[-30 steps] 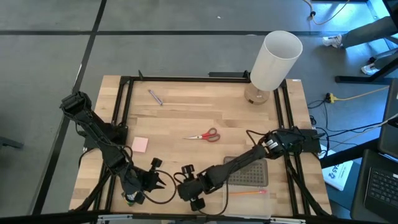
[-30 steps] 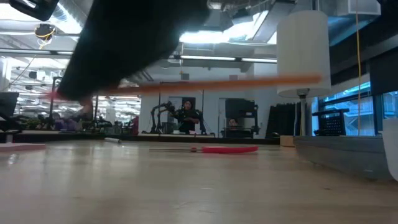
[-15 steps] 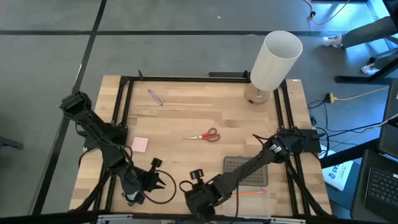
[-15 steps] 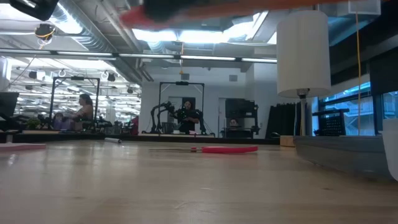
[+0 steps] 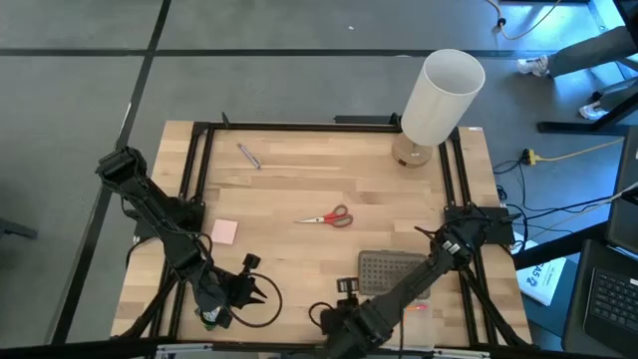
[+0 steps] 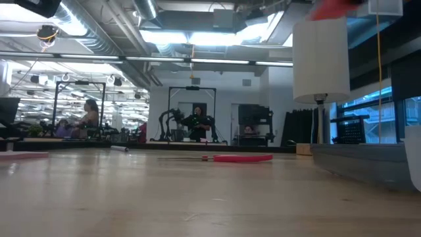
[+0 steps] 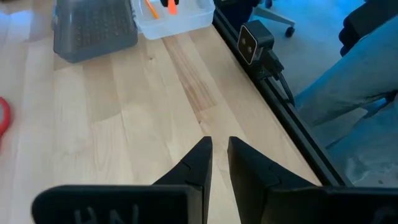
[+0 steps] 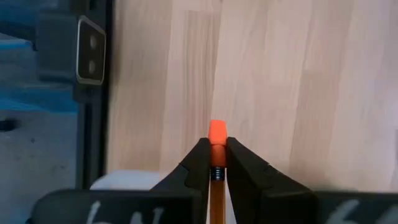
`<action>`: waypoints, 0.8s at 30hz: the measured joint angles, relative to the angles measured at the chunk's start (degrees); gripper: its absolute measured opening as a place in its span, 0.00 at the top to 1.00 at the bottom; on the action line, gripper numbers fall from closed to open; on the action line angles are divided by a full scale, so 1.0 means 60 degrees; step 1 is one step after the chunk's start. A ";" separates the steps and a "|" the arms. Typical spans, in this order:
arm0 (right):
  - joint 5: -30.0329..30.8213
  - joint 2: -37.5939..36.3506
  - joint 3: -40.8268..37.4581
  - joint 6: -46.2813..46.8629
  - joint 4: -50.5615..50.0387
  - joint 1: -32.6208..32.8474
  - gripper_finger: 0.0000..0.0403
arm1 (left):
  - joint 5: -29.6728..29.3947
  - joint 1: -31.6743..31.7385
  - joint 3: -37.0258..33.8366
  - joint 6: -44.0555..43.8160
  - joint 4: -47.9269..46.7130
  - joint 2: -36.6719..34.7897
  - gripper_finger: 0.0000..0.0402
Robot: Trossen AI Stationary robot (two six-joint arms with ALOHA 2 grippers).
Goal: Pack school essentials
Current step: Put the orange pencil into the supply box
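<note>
1. Pencil on the move! The right gripper has its jaws pinched tight on the orange shaft just below the eraser end, and over the last second that arm has swung from the middle of the desk's near edge across toward the near right corner.
2. That puts it at the clear box, whose grey dotted lid lies just beside it. From the left wrist view a pencil already lies in the box, so I judge this to be the second one about to go in.
3. Left gripper waits at the near left corner, jaws almost together with only a slit between them, holding nothing.
4. Left to pack, by the look of it: red scissors mid-desk, pink pad toward the left, and a short pen at the far left. I cannot make out the crayon box for certain.
5. Edges now. The box sits hard against the near right corner, with the black frame rail running along the desk edge close beside it, so the drop calls for a careful line.
6. Open room is generous in the middle and far half of the desk; only the tall white lamp crowds the far right corner.
</note>
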 joint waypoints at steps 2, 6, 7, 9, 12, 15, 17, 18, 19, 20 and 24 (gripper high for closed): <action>0.0014 -0.0024 0.0000 0.0567 -0.0417 0.0178 0.89 | -0.0131 0.0000 0.0000 0.0286 0.0165 0.0000 0.88; 0.0018 -0.0028 -0.0004 0.1589 -0.1026 0.0519 0.89 | -0.0231 0.0063 0.0000 0.1104 0.0974 0.0000 0.88; 0.0017 -0.0028 -0.0001 0.1817 -0.1160 0.0605 0.89 | -0.0231 0.0089 0.0000 0.1310 0.1188 0.0000 0.88; 0.0019 -0.0028 -0.0004 0.2264 -0.1408 0.0778 0.89 | -0.0270 0.0184 0.0000 0.1607 0.1594 0.0000 0.88; 0.0018 -0.0028 -0.0004 0.2748 -0.1670 0.1017 0.89 | -0.0447 0.0392 0.0007 0.1804 0.1938 0.0000 0.88; 0.0020 -0.0031 -0.0088 0.3019 -0.1758 0.1230 0.89 | -0.0454 0.0650 0.0007 0.1819 0.2101 0.0000 0.88; 0.0020 -0.0031 -0.0222 0.3215 -0.1738 0.1335 0.89 | -0.0454 0.0790 0.0007 0.1822 0.2128 0.0000 0.88; 0.0020 -0.0031 -0.0315 0.3330 -0.1730 0.1379 0.89 | -0.0454 0.0856 0.0007 0.1819 0.2128 0.0000 0.88; 0.0018 -0.0032 -0.0440 0.3363 -0.1693 0.1415 0.89 | -0.0454 0.0907 0.0007 0.1823 0.2128 0.0000 0.88; 0.0018 -0.0035 -0.0599 0.3373 -0.1620 0.1439 0.89 | -0.0454 0.0950 0.0007 0.1819 0.2134 0.0000 0.88; 0.0014 -0.0035 -0.1270 0.3343 -0.1380 0.1431 0.89 | -0.0450 0.1009 0.0007 0.1819 0.2139 0.0000 0.88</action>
